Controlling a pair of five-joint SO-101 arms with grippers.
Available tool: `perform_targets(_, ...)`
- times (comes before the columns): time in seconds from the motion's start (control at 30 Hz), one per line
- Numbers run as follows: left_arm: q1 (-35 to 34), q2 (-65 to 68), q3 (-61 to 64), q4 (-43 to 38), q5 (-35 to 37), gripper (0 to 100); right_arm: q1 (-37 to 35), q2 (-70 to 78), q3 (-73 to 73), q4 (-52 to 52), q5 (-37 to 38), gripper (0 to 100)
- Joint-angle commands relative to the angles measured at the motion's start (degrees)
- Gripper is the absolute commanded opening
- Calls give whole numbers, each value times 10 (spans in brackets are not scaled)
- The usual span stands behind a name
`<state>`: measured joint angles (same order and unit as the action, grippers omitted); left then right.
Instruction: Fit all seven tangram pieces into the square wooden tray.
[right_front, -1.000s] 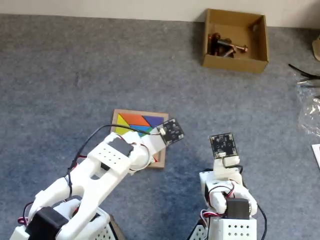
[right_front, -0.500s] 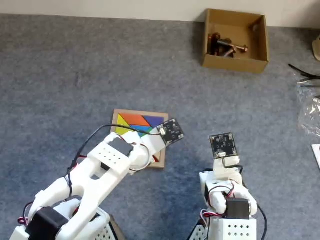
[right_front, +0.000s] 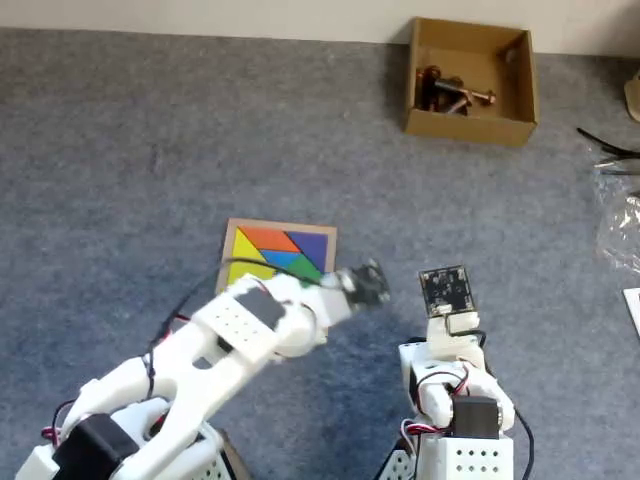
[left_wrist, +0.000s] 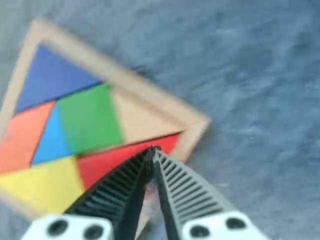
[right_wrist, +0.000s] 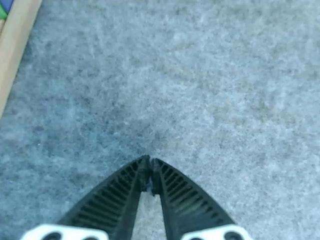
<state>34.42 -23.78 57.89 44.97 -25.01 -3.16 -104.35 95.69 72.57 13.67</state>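
Tangram pieces lie flat in the square wooden tray; probably thin, stiff, light, slick, best pinched across opposite edges; left gripper, jaws closed empty, hangs over the tray's red corner; right gripper, also closed, beside the tray; the tray's tan patch, blurred, may be piece or gap

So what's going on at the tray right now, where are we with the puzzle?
The left gripper is shut and empty, tips over the red piece in the wooden tray. Coloured pieces fill most of it; a tan patch by the green piece may be a bare gap. The right gripper is shut over carpet beside the tray.
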Motion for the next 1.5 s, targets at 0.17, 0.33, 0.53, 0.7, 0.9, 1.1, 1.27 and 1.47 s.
perform_targets(0.17,17,1,-15,-17,4,7,-7,-3,57,-13,-4,5)
perform_targets(0.33,15,1,10,-62,4,7,-7,-3,57,-13,-4,5)
perform_targets(0.53,-8,1,13,-72,4,7,-7,-3,57,-13,-4,5)
perform_targets(0.7,-9,2,13,-73,4,7,-7,-3,57,-13,-4,5)
perform_targets(0.9,-9,2,14,-73,4,7,-7,-3,57,-13,-4,5)
perform_targets(1.1,-9,3,22,-88,4,6,-7,-3,57,-13,-4,5)
perform_targets(1.27,-14,3,66,-158,4,6,-7,-3,57,-13,-4,5)
perform_targets(1.47,-44,1,65,-159,4,6,-7,-3,57,-13,-4,5)
